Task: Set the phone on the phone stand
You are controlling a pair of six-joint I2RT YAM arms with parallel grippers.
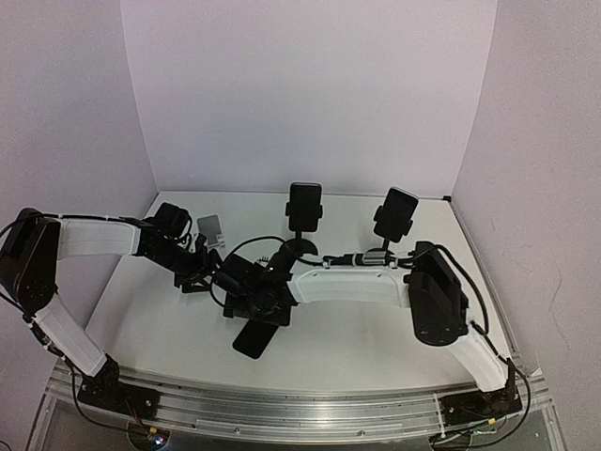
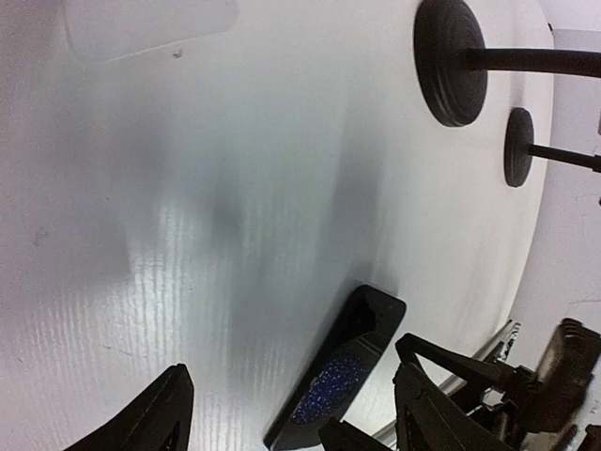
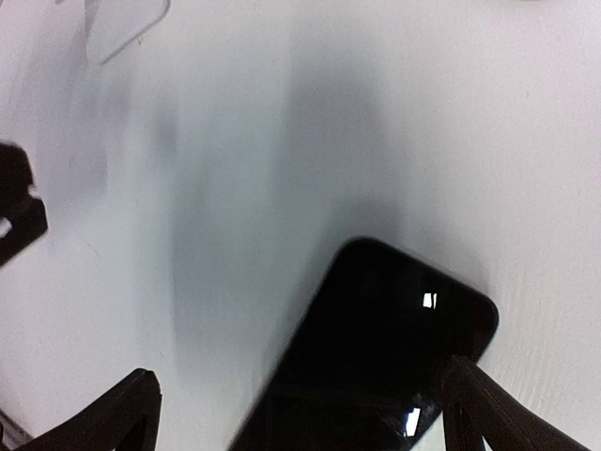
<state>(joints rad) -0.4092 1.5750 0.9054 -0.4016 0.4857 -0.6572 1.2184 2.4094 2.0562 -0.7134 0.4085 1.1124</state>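
Centrally on the white desk (image 1: 366, 348) the phone (image 1: 252, 338) is laid flat, glossy dark face up, toward the front and well apart from the stands. At the back of the desk two black stands are seen: the left black stand (image 1: 302, 246) is occupied by an upright dark handset (image 1: 304, 202), and the right black stand (image 1: 386, 243) by a second handset (image 1: 397, 212). Their round bases are shown in the left wrist view. A small grey phone stand (image 1: 210, 228) is placed to the left of them and is left bare. The right tool (image 3: 296, 371) is held directly over the phone with its fingers (image 3: 122, 413) spread wide, the end of the phone being framed between them; whether the phone is touched cannot be told. The left tool (image 2: 291, 376) is held low just beside the right one, its fingers (image 2: 160, 413) also spread apart with nothing gripped. Bright glints are reflected on the phone's screen, and a blue speckled reflection is seen on it in the left wrist view.
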